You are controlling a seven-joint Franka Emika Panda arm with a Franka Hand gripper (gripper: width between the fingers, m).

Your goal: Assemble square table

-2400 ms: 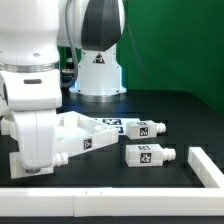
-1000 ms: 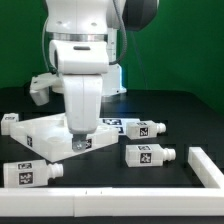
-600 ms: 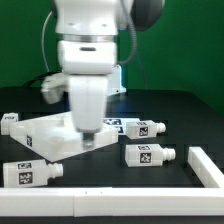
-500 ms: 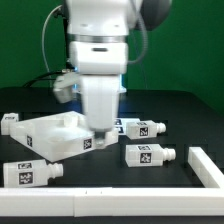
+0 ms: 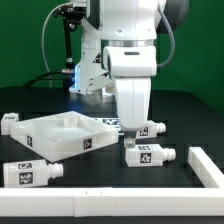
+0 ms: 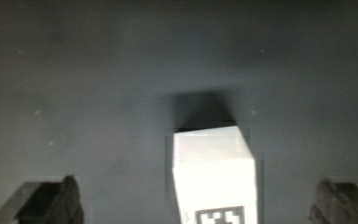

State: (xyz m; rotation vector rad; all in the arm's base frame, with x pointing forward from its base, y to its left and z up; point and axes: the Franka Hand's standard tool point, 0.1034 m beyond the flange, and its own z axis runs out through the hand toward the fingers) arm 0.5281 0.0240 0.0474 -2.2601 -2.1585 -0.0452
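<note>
Pincer (image 5: 133, 131) hung low over the black desk (image 5: 190, 115), fingers (image 6: 51, 203) wide apart, clamped on nothing. Wrist view: one white leg (image 6: 215, 165) lay flat betw. the two fingers, touching neither. Its black-and-white tag (image 6: 220, 213) was cut off at the picture's edge, pattern blurred.

Exterior view: table top (image 5: 55, 140) sat rim-up at approx. 9 o'clock from the pincer, near but apart, w/ a small tag on its side wall. Second leg (image 5: 148, 155) lay at 2 o'clock, just beside the pincer. Third leg (image 5: 28, 173) lay at 8 o'clock, well apart. Fourth leg (image 5: 10, 122) was at the table top's far corner; contact unclear. All tags too small to read.
</note>
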